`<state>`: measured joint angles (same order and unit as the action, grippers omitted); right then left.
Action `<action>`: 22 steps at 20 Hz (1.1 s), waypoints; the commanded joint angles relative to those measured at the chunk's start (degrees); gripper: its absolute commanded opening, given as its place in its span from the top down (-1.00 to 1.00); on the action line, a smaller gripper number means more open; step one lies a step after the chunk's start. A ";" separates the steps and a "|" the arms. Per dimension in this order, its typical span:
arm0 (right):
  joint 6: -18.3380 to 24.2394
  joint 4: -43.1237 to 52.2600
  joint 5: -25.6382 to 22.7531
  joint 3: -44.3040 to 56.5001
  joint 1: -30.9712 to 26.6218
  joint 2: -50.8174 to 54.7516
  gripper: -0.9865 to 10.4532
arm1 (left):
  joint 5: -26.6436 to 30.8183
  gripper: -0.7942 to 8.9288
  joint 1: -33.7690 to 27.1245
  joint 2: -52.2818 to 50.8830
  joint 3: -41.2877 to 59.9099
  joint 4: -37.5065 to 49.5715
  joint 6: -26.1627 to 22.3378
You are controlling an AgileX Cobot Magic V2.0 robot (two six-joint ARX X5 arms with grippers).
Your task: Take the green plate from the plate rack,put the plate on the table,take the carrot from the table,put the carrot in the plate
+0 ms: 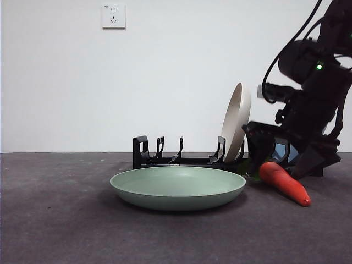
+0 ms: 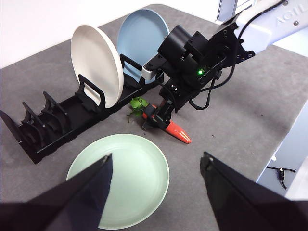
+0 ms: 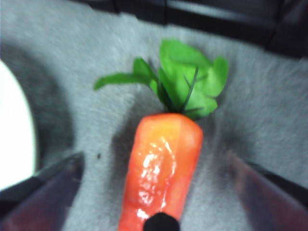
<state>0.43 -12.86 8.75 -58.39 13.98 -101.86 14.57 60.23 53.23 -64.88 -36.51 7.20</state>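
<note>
Straddling the carrot (image 3: 161, 168), right pincer (image 2: 159, 117) spread, green plate (image 1: 177, 187) flat just beside, left pincer (image 2: 154, 192) spread above.

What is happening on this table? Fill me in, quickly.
The pale mint-green round plate already lies flat on the dark grey table, in front of the long black plate rack, which holds a cream plate and a blue plate. The right gripper is down over the orange toy carrot, which lies on the table, its fingers open on either side of it. The left gripper hovers open above the green plate.
</note>
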 commanded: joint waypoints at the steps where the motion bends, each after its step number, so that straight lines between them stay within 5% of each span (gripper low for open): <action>1: -1.05 0.66 -0.33 0.00 0.20 -0.81 0.27 | 0.09 0.19 0.17 -0.04 0.17 -0.09 0.83; 5: -1.07 1.18 -0.13 0.00 0.20 -0.81 0.78 | 0.22 0.19 0.17 -0.04 0.17 -0.31 0.90; 12: -3.65 -0.87 0.31 0.00 1.40 3.21 0.86 | 0.31 0.19 0.17 -0.04 0.17 -0.96 0.76; 17: -6.08 2.32 0.13 0.00 11.23 12.15 0.86 | 0.33 0.19 0.17 -0.04 0.17 -1.14 0.70; 22: -9.53 12.04 -2.82 0.00 20.28 6.62 0.86 | 0.28 0.19 0.17 -0.04 0.17 -2.34 0.70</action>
<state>-7.90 -0.80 6.11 -58.74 34.35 -94.76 14.79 60.23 53.23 -64.88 -39.07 7.60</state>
